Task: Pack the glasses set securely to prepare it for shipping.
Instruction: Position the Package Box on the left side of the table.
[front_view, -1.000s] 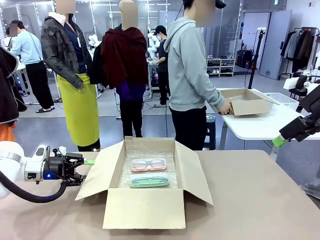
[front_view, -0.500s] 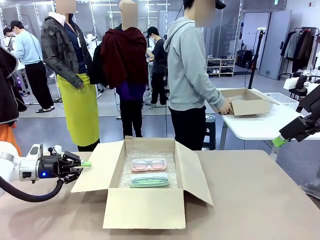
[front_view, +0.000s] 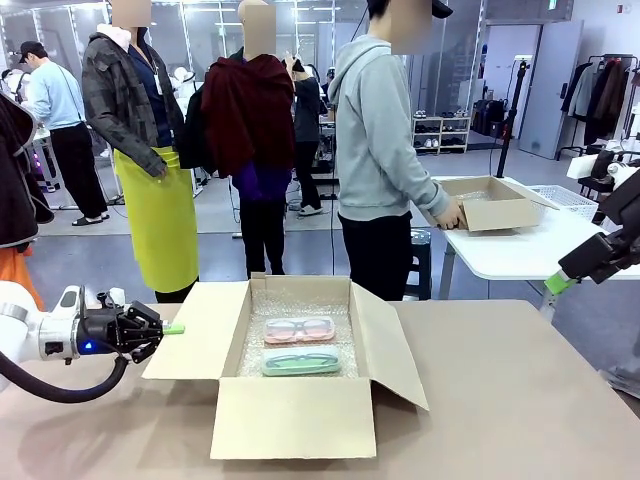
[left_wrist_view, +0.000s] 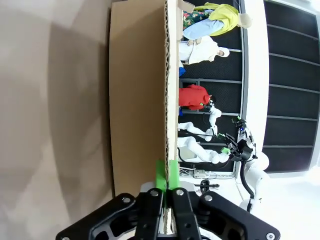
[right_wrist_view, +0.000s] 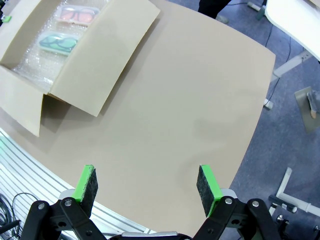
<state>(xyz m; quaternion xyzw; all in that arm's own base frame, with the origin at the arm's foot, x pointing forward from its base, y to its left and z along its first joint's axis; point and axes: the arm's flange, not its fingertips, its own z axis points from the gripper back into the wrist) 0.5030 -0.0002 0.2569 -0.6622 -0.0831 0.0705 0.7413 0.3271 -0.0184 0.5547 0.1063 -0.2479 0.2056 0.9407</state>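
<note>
The glasses set lies on bubble wrap inside an open cardboard box (front_view: 290, 415): the pink case (front_view: 298, 329) behind, the mint green case (front_view: 300, 362) in front. My left gripper (front_view: 170, 329) is shut on the outer edge of the box's left flap (front_view: 195, 340), which leans outward to the left. The left wrist view shows the green pads (left_wrist_view: 160, 175) pinching that flap (left_wrist_view: 137, 100) edge-on. My right gripper (front_view: 555, 283) hangs open off the table's right end. From above, the right wrist view looks between its pads (right_wrist_view: 206, 182) at bare tabletop, with the pink case (right_wrist_view: 77, 15) and the green case (right_wrist_view: 57, 41) at the upper left.
The box's right flap (front_view: 390, 345) and front flap (front_view: 290, 425) are spread open. A person stands behind the table with a hand on a second cardboard box (front_view: 495, 205) on a white side table (front_view: 520, 255). Bare tabletop (front_view: 520, 390) stretches right of the box.
The left gripper has raised the left flap's outer edge a little. The box has shifted slightly. The right arm has stayed still.
</note>
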